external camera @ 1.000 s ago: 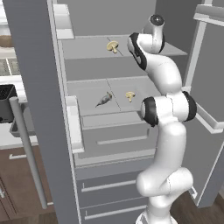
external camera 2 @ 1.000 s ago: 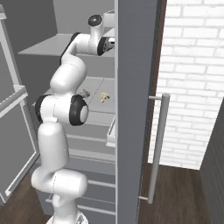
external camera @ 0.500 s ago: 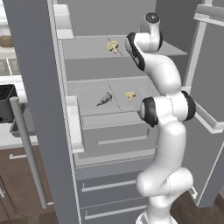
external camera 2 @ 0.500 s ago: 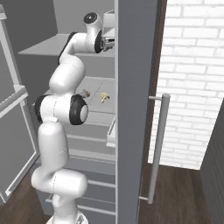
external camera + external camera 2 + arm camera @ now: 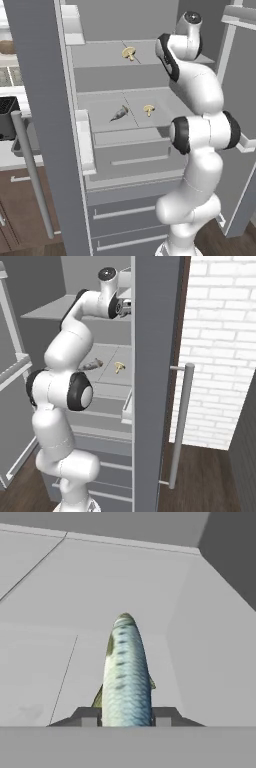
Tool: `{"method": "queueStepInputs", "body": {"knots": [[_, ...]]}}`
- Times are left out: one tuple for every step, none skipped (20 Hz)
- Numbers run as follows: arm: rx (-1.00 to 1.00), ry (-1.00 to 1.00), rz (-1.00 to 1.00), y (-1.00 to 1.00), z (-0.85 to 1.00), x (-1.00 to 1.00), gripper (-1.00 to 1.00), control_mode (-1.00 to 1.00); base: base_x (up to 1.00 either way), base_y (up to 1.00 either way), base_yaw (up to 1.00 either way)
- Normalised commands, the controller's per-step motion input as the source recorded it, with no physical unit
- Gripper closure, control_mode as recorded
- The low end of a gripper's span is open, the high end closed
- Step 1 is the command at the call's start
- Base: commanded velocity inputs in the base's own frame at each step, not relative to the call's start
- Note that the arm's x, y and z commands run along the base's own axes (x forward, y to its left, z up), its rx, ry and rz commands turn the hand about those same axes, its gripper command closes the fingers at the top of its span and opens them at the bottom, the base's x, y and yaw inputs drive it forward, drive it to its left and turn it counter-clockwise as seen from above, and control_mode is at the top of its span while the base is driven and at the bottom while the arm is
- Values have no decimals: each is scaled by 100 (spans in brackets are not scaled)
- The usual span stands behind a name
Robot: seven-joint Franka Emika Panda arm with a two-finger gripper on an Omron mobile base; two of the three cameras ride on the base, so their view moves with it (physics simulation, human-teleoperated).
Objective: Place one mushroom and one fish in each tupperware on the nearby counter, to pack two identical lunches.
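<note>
My gripper is shut on a silvery grey-green fish, which points away from the hand over the top fridge shelf. The hand sits at the right end of that shelf. A tan mushroom lies on the same shelf, left of the hand. On the shelf below, a second fish lies beside another mushroom; both also show from the right, fish and mushroom. A grey rim that looks like a tupperware peeks out on the counter at far left.
The open fridge door with its long bar handle stands between the shelves and the counter. A black toaster sits on the counter. The other door and a white brick wall close off the right side.
The jaws have closed on the fish on the top shelf. The hand has risen a little and shifted slightly right.
</note>
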Motion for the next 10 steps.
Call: {"method": "queueStepInputs", "body": {"knots": [[1,0,0,-9,22,-100,100,-100,0,0,0],[0,0,0,0,21,-100,100,-100,0,0,0],[0,0,0,0,15,-100,100,-100,0,0,0],[-1,0,0,1,11,-100,100,-100,0,0,0],[-3,2,0,17,3,-100,100,-100,0,0,0],[-2,7,0,29,0,-100,100,-100,0,0,0],[-3,11,1,36,0,-100,100,-100,0,0,0],[0,14,4,36,0,-100,100,-100,0,0,0],[0,17,5,49,-1,-100,100,-100,0,0,0],[0,20,8,47,-9,-100,100,-100,0,0,0]]}}
